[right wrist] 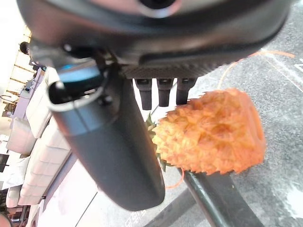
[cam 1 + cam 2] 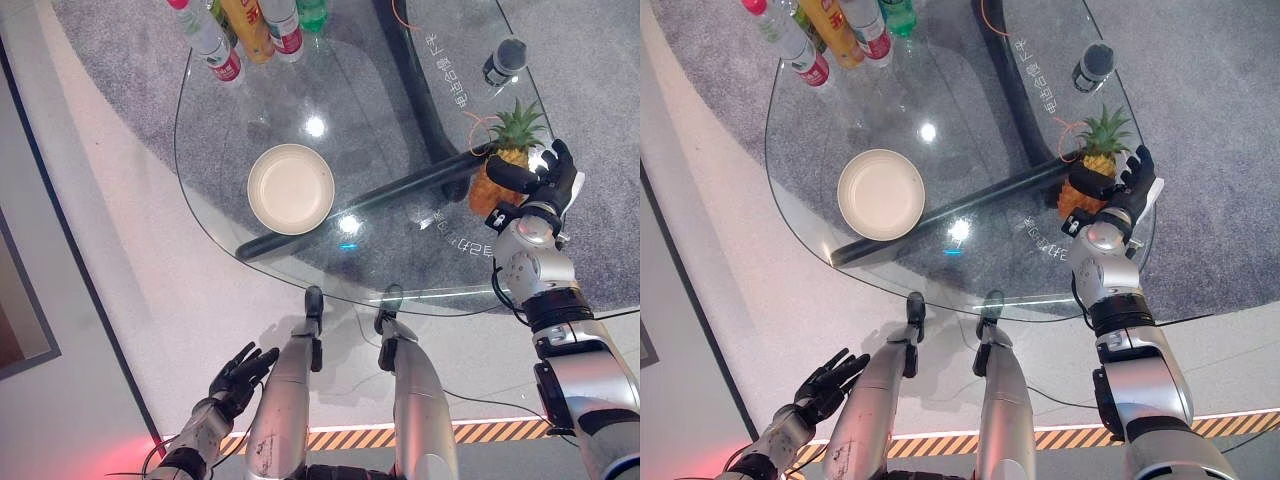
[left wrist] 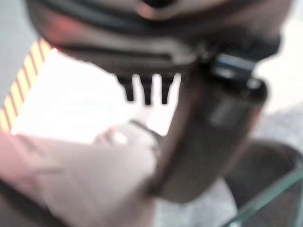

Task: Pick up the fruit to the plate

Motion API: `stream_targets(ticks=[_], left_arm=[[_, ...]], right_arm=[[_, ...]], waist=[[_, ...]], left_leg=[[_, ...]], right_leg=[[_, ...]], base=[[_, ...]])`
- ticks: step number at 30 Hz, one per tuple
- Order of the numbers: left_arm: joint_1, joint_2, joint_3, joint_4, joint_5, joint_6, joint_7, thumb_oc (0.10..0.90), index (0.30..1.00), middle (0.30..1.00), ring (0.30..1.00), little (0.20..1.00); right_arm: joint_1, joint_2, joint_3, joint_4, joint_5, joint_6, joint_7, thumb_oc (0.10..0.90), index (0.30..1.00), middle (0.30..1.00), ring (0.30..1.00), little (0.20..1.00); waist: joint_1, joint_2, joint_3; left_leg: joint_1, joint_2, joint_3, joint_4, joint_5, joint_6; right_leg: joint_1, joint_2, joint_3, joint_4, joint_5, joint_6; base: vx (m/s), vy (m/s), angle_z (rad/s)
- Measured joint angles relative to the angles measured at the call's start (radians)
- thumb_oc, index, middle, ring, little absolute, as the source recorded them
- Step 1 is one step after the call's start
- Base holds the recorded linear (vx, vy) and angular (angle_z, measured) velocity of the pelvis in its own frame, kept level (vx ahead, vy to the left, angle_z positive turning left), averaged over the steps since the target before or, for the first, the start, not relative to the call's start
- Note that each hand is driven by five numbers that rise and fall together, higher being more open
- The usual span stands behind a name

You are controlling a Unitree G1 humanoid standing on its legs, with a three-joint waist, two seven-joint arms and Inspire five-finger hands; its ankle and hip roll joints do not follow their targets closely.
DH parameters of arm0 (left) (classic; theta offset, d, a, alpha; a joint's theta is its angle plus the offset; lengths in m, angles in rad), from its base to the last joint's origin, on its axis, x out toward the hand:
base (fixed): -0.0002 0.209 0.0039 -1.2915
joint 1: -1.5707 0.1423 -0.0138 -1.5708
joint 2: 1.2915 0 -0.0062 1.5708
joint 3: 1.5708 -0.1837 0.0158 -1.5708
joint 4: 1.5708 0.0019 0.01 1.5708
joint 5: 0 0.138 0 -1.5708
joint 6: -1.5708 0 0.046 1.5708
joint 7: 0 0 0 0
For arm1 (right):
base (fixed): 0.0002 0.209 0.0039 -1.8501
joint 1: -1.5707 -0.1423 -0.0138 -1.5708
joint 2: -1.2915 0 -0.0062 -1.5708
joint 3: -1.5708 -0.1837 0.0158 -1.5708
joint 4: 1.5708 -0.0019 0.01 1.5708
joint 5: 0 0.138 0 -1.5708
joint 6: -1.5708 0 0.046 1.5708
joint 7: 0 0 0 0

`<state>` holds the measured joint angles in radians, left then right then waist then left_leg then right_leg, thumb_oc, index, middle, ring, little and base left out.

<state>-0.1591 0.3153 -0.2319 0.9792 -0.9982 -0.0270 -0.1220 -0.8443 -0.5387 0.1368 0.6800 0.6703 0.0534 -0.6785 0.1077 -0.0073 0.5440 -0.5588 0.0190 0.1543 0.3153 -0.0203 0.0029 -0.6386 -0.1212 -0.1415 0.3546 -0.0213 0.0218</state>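
An orange pineapple [image 2: 487, 192] with a green crown lies on the glass table [image 2: 222, 120] near its right edge. My right hand [image 2: 545, 185] is over it: the thumb [image 1: 113, 156] crosses the near side of the fruit and the straight fingers [image 1: 163, 92] reach past its far side, so the hand is open. The right wrist view has the pineapple [image 1: 213, 132] close beside the thumb. An empty cream plate [image 2: 290, 188] sits at the table's middle, well to the left of the fruit. Hanging low beside the table's near edge is my left hand [image 2: 240, 375], open and holding nothing.
Several bottles [image 2: 250, 30] stand at the table's far left edge. A dark cup [image 2: 505, 60] stands at the far right, beyond the pineapple. Under the glass a black bar [image 2: 380, 200] runs from near the plate toward the fruit. An orange string [image 2: 478, 125] lies by the crown.
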Motion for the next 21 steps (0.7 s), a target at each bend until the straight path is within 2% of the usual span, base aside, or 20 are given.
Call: stream_targets(ticks=[10, 21], left_arm=[[0.001, 0.0, -0.008, -0.01, -0.001, 0.001, 0.0, 0.8, 0.9, 0.9, 0.9, 0.9], [0.003, 0.002, -0.012, -0.023, -0.001, 0.005, 0.0, 0.8, 0.9, 0.9, 0.9, 0.9]], right_arm=[[-0.012, -0.007, 0.008, 0.106, 0.001, 0.123, -0.039, 0.8, 0.9, 0.9, 0.9, 0.9], [-0.069, -0.053, 0.07, 0.148, -0.014, 0.265, -0.018, 0.8, 0.9, 0.9, 0.9, 0.9]], waist=[[0.002, 0.002, -0.001], [0.007, 0.003, -0.001]], left_leg=[[0.001, -0.001, -0.005, -0.001, 0.009, 0.002], [-0.002, -0.002, -0.01, -0.001, 0.012, 0.0]], right_leg=[[0.007, -0.005, -0.011, -0.002, 0.005, -0.003], [0.007, -0.005, -0.014, -0.005, 0.006, -0.003]], base=[[0.0, 0.003, 0.03], [0.0, 0.0, 0.0]])
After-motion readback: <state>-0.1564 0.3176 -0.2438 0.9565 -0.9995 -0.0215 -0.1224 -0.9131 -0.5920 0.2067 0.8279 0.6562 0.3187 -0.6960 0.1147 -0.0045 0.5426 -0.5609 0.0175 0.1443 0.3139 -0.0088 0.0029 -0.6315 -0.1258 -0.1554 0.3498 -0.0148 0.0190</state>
